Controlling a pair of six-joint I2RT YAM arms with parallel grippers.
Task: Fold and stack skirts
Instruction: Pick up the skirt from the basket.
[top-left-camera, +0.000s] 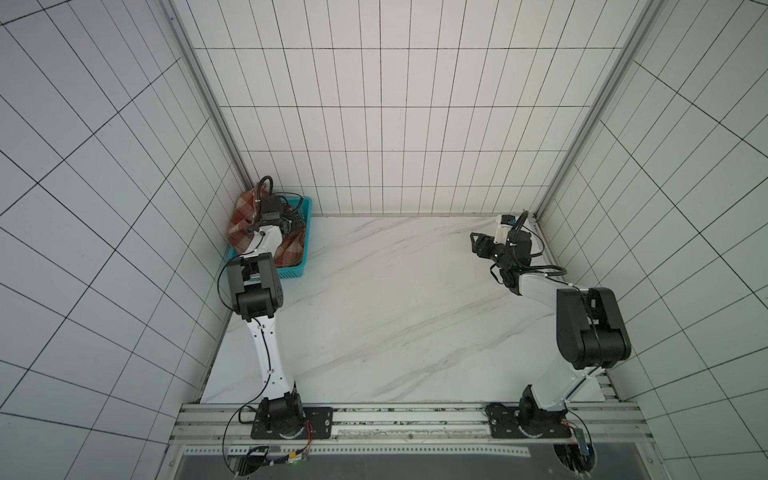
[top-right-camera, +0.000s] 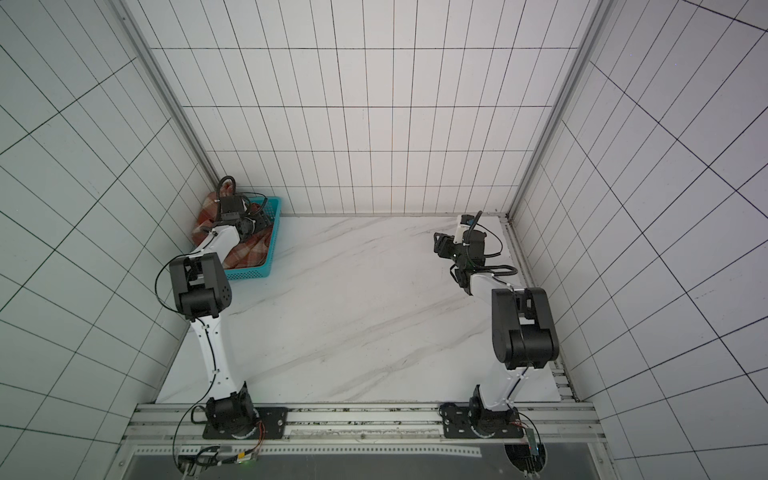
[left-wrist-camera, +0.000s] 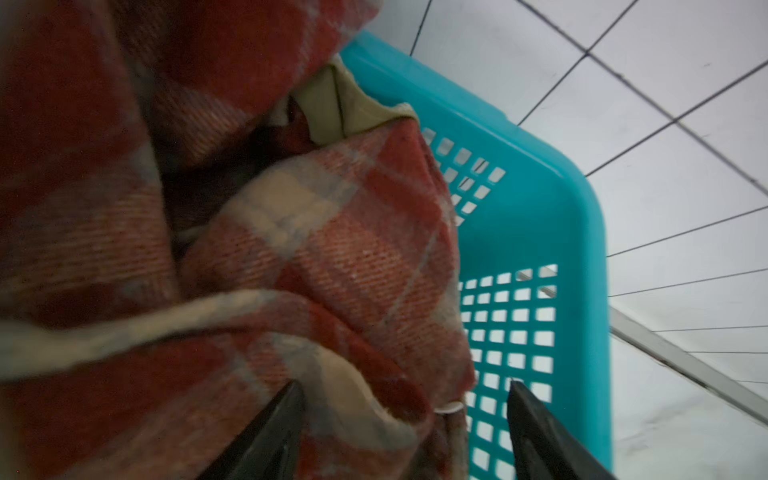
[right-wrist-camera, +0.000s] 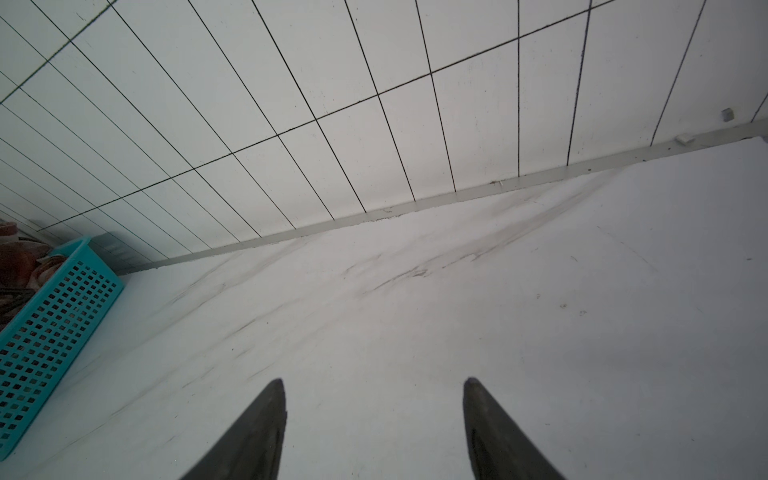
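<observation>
Marble-look tabletop (top-left-camera: 395, 316) lies wide and bare through the middle, veined grey on white. It is hemmed by tiled walls (top-left-camera: 395, 124) on three sides and a metal rail (top-left-camera: 415, 419) along the near edge. Plenty of room to move out there. The tight spot is the far left corner, where the teal basket (top-left-camera: 293, 273) sits tucked in near both walls.

Look at that basket in the left wrist view: smooth plastic, rounded rim, sides pierced with a grid of small square holes. Stuffed inside is the plaid skirt (left-wrist-camera: 332, 257), a coarse twill in rust-red and cream, bunched in thick folds and heaped above the rim. A sliver of the khaki skirt (left-wrist-camera: 328, 112), smoother and plain, peeks out from under it beside the basket's wall.

Left gripper (left-wrist-camera: 405, 384) is right down over the basket, jaws spread wide. One finger is over the plaid folds, the other over the perforated wall. A cream-edged fold of the plaid lies between them, not pinched.

Right gripper (right-wrist-camera: 374, 379) hangs over bare table at the far right, jaws well apart with nothing between them, well away from both skirts.
</observation>
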